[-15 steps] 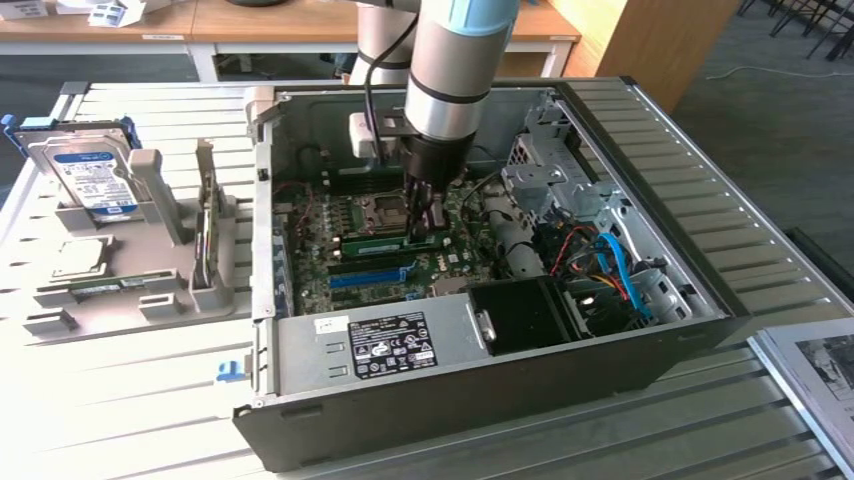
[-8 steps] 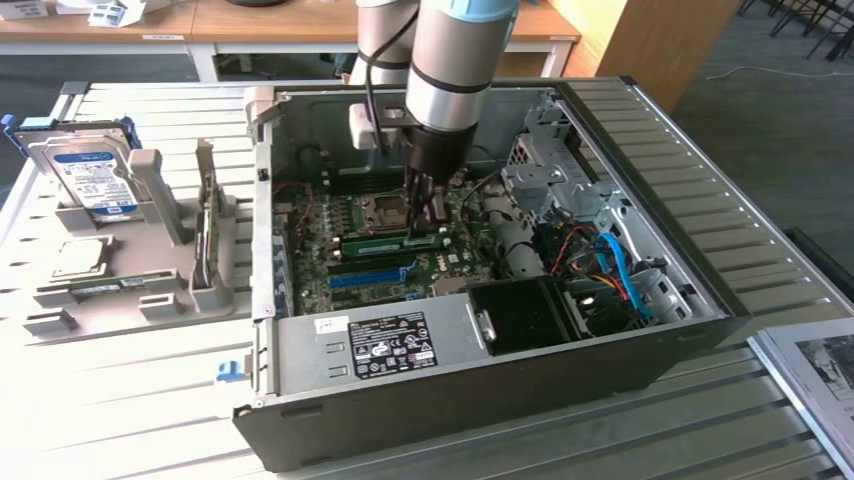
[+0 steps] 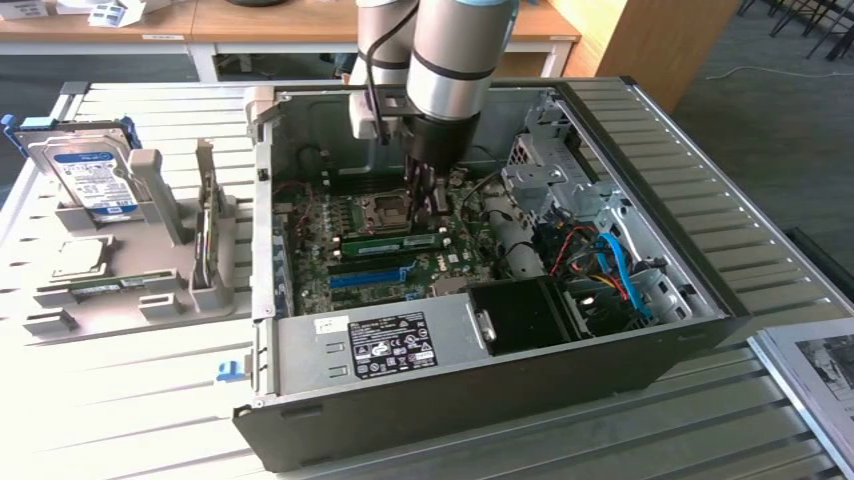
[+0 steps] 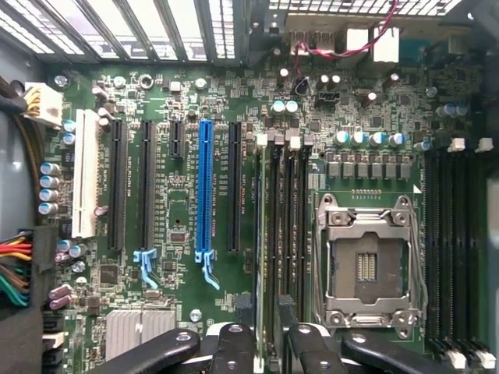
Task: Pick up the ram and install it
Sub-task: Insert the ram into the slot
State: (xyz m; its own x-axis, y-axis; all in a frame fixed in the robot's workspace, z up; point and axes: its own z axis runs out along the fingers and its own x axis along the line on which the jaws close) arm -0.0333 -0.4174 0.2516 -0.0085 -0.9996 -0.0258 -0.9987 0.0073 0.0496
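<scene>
Inside the open computer case (image 3: 467, 400) on the worktop (image 3: 134, 400), the arm's gripper (image 3: 430, 225) (image 4: 270, 344) sits directly over the ram (image 3: 394, 241) (image 4: 266, 234). The green stick stands on edge along the memory slot beside the CPU socket (image 3: 387, 212) (image 4: 366, 261), its long axis running under the gripper. Whether the gripper clamps the stick or stands loose cannot be told.

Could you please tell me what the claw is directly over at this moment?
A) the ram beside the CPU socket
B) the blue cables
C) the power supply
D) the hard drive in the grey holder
A: the claw reaches down into the open case over the motherboard, and the ram lies directly under it, beside the CPU socket.
</scene>
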